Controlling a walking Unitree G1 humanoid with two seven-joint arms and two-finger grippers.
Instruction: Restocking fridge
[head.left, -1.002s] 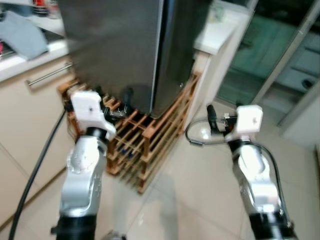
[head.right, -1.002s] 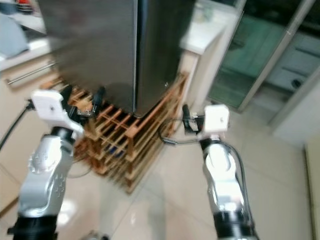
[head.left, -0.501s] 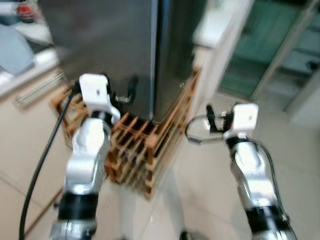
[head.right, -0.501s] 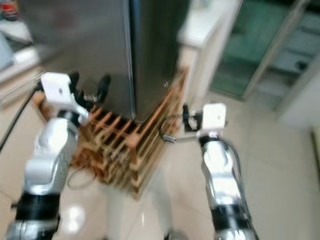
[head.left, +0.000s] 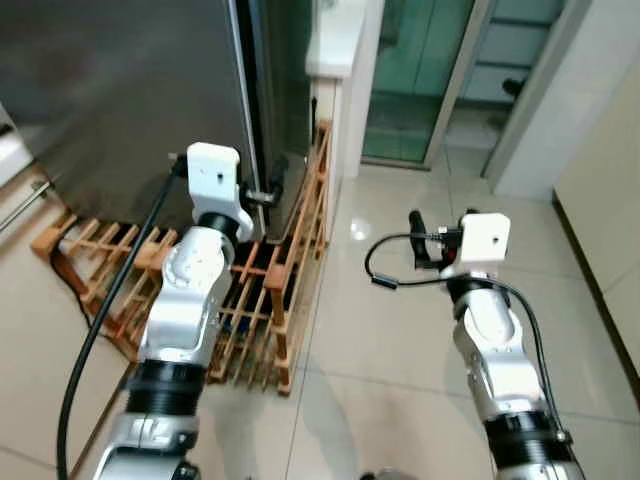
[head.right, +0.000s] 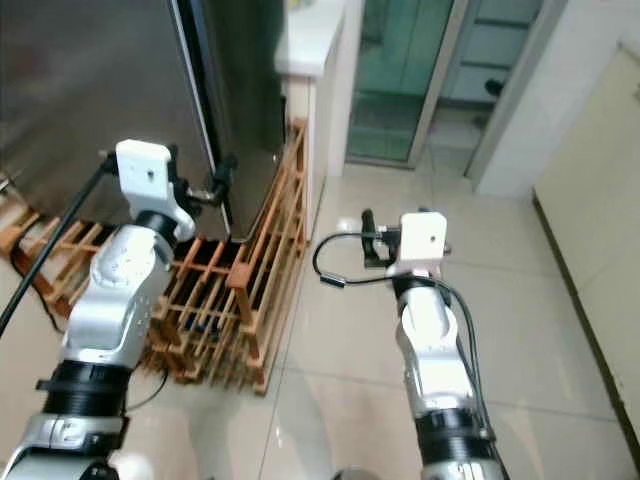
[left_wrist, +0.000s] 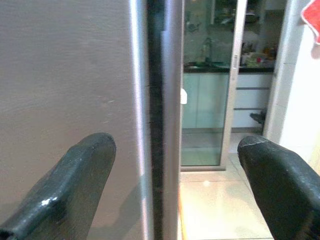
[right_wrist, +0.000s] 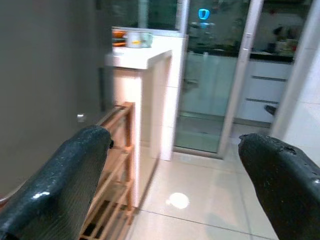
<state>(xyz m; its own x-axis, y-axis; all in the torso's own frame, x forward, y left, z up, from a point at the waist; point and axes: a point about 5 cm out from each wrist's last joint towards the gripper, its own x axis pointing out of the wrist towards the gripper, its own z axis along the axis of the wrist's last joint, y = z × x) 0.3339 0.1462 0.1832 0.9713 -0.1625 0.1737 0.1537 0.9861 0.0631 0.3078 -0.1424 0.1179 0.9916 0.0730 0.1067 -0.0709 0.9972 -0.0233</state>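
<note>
Left hand (head.left: 262, 195) now nearer fridge (head.left: 120, 90) edge

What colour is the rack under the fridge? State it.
Orange-brown wood; the rack shows best in the left eye view.

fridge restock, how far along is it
Barely begun. The fridge is shut, and both grippers carry nothing. In hand: the left gripper is raised to the door's edge, jaws open astride it in the left wrist view. The right gripper hangs open over the floor. Left: opening the door, then all the loading.
</note>
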